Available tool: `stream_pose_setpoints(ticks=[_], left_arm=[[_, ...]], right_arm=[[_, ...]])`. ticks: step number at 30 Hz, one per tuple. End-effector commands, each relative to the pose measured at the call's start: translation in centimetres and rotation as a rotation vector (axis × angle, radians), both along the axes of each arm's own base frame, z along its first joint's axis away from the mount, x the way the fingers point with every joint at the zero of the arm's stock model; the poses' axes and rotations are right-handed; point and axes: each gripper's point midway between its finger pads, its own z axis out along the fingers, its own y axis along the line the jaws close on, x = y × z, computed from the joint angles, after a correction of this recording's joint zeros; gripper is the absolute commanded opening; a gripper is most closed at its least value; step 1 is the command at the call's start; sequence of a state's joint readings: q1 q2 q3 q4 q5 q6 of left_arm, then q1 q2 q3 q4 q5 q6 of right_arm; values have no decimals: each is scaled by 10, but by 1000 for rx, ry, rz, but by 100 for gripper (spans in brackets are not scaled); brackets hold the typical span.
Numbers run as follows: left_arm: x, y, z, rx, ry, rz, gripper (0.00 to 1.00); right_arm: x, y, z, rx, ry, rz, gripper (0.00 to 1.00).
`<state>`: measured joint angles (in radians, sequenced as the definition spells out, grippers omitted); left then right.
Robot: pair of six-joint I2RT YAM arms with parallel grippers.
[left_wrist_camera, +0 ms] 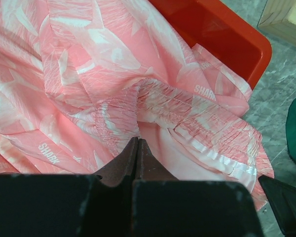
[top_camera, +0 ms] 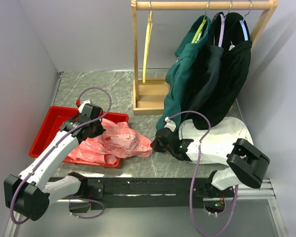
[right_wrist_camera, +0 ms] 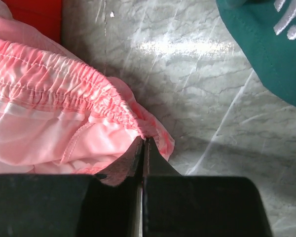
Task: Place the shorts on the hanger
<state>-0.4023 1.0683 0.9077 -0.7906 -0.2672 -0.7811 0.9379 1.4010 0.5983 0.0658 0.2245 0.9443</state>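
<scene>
**Both hands closed on the shorts at the red tray**

The shorts (top_camera: 116, 143) lie crumpled, partly inside the red tray (top_camera: 47, 129) and partly spilling over the tray's right rim onto the marbled surface (top_camera: 103, 84); they are salmon pink with a pale shark print, and the gathered waistband shows on the part outside the tray. The left hand (left_wrist_camera: 137, 148) sits over the tray's right half, its two fingers pressed together with a fold of the fabric bunched at their tips, close to the waistband. The right hand (right_wrist_camera: 143, 148) is low on the surface just right of the tray, at the outer end of the shorts; its fingers are shut tight and the corner of the waistband runs in between their tips.

The hanger (top_camera: 147, 44), thin and yellow, hangs from the rail of a wooden rack (top_camera: 150, 96) that stands beyond the tray and to its right, well apart from the shorts; it carries nothing. Dark green garments (top_camera: 207, 84) hang on the same rail, farther right of the tray; a white cloth (top_camera: 222, 138) lies on the surface below them, on the far side of the right hand from the tray.
</scene>
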Motion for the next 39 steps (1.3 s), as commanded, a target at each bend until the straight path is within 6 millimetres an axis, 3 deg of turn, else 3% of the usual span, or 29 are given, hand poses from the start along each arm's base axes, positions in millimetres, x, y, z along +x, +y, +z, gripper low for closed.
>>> stream_pose_setpoints(ticks=[1, 3, 6, 12, 14, 15, 16, 17, 18, 19, 20, 21, 22, 23, 24, 25, 27, 28, 31, 34, 35, 36, 38, 39], left_arm=[[5, 1, 18, -34, -72, 33, 1], [8, 1, 31, -37, -109, 27, 1], [15, 3, 58, -31, -180, 16, 1], [22, -7, 126, -79, -346, -71, 1], [26, -11, 162, -98, -430, -101, 1], [26, -14, 191, -120, -494, -119, 1], [28, -16, 206, -119, -527, -145, 1], [29, -19, 222, -130, -562, -163, 1], [26, -25, 256, -169, -640, -199, 1], [29, -29, 269, -172, -668, -222, 1], [29, -32, 284, -185, -701, -239, 1], [23, -36, 318, -217, -777, -271, 1], [27, -39, 329, -219, -798, -284, 1], [26, -42, 342, -232, -823, -299, 1], [18, -44, 369, -257, -883, -327, 1], [22, -50, 377, -268, -894, -348, 1], [15, -52, 406, -300, -959, -368, 1], [17, -60, 410, -321, -960, -403, 1], [14, -68, 428, -357, -995, -444, 1], [14, -72, 426, -368, -977, -460, 1], [16, -73, 419, -367, -960, -460, 1], [24, -78, 397, -373, -904, -457, 1], [21, -87, 376, -404, -863, -499, 1], [30, -96, 336, -419, -765, -507, 1]], right_arm=[[5, -3, 13, -4, -54, -23, 0], [10, -11, 27, -18, -92, -49, 0], [17, -24, 67, -2, -180, -88, 0], [20, -52, 174, 71, -378, -143, 0], [20, -64, 219, 96, -456, -161, 0], [21, -68, 234, 99, -481, -171, 0], [22, -76, 252, 102, -514, -193, 0], [21, -82, 282, 108, -563, -197, 0], [22, -87, 297, 108, -589, -208, 0], [23, -92, 313, 108, -619, -224, 0], [21, -99, 346, 122, -670, -231, 0], [21, -103, 361, 124, -694, -241, 0], [21, -111, 392, 135, -741, -259, 0], [19, -115, 404, 132, -758, -264, 0], [18, -118, 417, 139, -776, -268, 0], [16, -124, 440, 148, -811, -275, 0], [14, -131, 460, 155, -836, -292, 0], [12, -137, 479, 170, -863, -303, 0], [6, -150, 505, 183, -899, -325, 0], [4, -155, 512, 175, -907, -332, 0], [5, -154, 505, 152, -893, -326, 0], [6, -151, 499, 140, -883, -314, 0], [10, -138, 475, 108, -855, -269, 0], [8, -136, 470, 115, -853, -250, 0]])
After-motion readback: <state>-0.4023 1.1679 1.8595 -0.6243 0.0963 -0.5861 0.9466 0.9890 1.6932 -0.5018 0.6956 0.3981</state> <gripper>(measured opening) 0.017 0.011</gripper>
